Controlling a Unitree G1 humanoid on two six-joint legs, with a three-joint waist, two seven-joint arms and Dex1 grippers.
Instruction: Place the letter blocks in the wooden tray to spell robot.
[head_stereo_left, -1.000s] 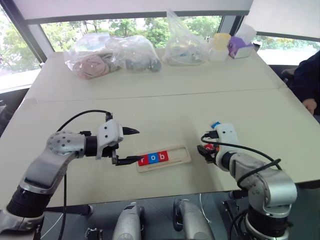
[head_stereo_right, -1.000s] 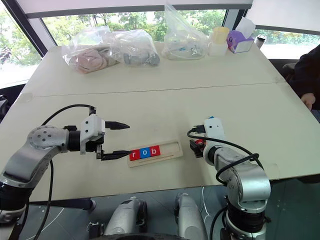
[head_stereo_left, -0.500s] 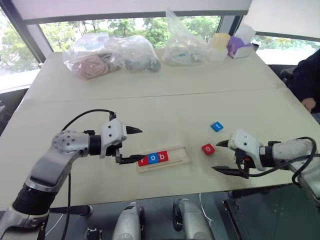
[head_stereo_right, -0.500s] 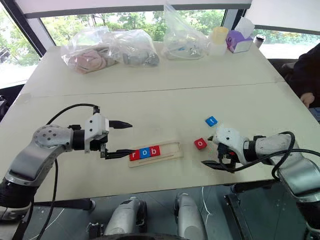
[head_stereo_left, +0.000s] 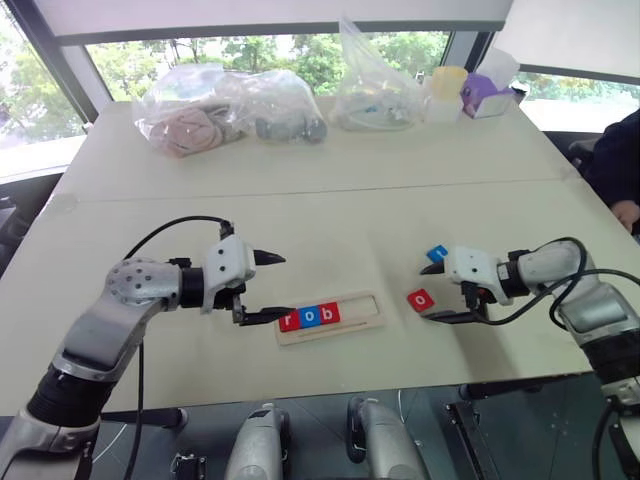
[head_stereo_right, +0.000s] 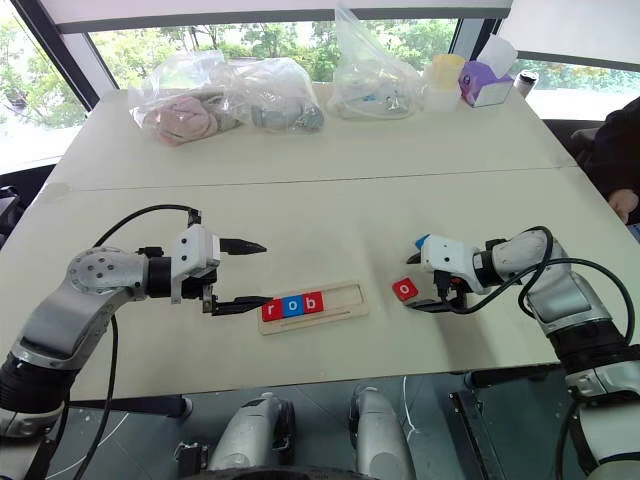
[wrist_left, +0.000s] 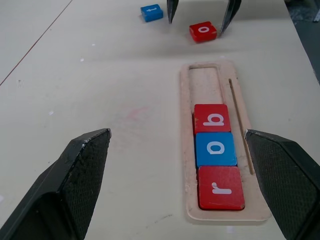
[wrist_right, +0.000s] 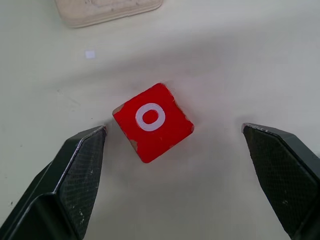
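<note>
The red "o" block (wrist_right: 152, 121) lies on the table (head_stereo_left: 330, 200) at 3 o'clock of the wooden tray (head_stereo_left: 330, 318), between the right claw's (wrist_right: 175, 190) spread, empty fingers. It looks light, stiff and smooth-faced — best pinched across two opposite flat sides. The left claw (head_stereo_left: 270, 288) hangs released beside the tray's "r" end.

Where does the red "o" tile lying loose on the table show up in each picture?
Left eye: red o tile, right of the tray.
Right eye: same spot.
Left wrist: far end, beyond the tray.
Right wrist: centre, between open fingers.
Shared landmark: the tray.
</note>
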